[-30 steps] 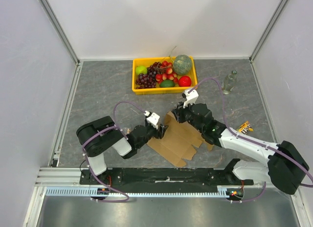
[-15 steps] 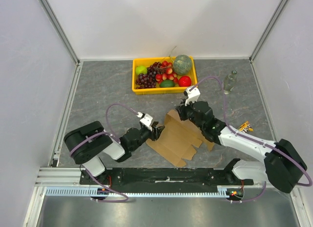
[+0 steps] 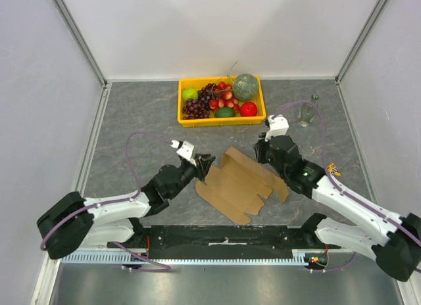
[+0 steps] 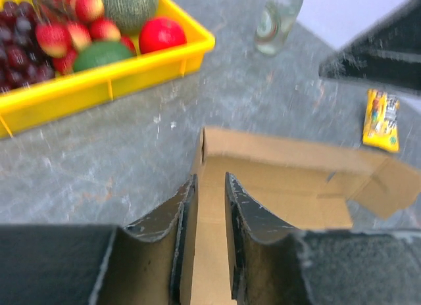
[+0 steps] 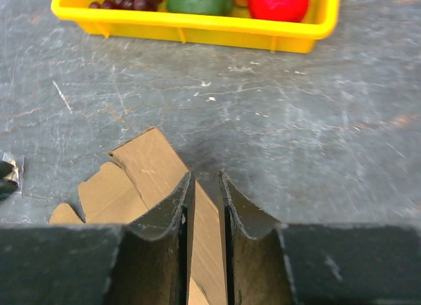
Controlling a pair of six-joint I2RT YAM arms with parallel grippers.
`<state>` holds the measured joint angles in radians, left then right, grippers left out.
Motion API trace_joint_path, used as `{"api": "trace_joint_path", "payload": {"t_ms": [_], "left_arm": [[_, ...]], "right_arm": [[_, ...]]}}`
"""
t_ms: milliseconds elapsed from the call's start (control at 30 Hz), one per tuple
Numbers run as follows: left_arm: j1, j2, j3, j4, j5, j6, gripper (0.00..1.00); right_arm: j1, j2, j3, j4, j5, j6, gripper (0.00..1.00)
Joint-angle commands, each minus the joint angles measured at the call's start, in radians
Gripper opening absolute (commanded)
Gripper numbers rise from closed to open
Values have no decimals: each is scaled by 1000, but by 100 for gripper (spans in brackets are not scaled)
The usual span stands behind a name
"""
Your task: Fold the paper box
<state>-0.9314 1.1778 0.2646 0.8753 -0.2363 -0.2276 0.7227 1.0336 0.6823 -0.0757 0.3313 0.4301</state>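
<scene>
The paper box (image 3: 240, 183) lies as a mostly flat brown cardboard sheet with flaps in the middle of the table. My left gripper (image 3: 209, 162) is at its left corner. In the left wrist view its jaws (image 4: 210, 177) stand a narrow gap apart well above the cardboard, with cardboard showing between them. My right gripper (image 3: 262, 152) hovers at the sheet's far right edge. In the right wrist view its jaws (image 5: 205, 175) are also narrowly apart, over the edge of a flap (image 5: 148, 164), and grip nothing.
A yellow crate (image 3: 222, 121) full of fruit stands behind the sheet. A clear bottle (image 3: 306, 111) stands at the back right. A yellow snack packet (image 3: 329, 169) lies right of the sheet, by the right arm.
My left arm has risen well above the table and its jaws have narrowed at the sheet's left corner. My right gripper has drawn back to the right, off the far flap.
</scene>
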Motion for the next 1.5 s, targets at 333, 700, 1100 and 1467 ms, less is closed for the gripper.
{"api": "trace_joint_path", "payload": {"t_ms": [333, 700, 1100, 1467], "left_arm": [[273, 231, 657, -614, 496, 14, 27], [214, 684, 1238, -927, 793, 168, 29], [177, 864, 1328, -1013, 925, 224, 26], [177, 911, 1329, -1088, 942, 293, 24]], "right_arm": [[-3, -172, 108, -682, 106, 335, 39], [-2, -144, 111, -826, 107, 424, 58], [-2, -142, 76, -941, 138, 444, 58], [-2, -92, -9, -796, 91, 450, 36]]}}
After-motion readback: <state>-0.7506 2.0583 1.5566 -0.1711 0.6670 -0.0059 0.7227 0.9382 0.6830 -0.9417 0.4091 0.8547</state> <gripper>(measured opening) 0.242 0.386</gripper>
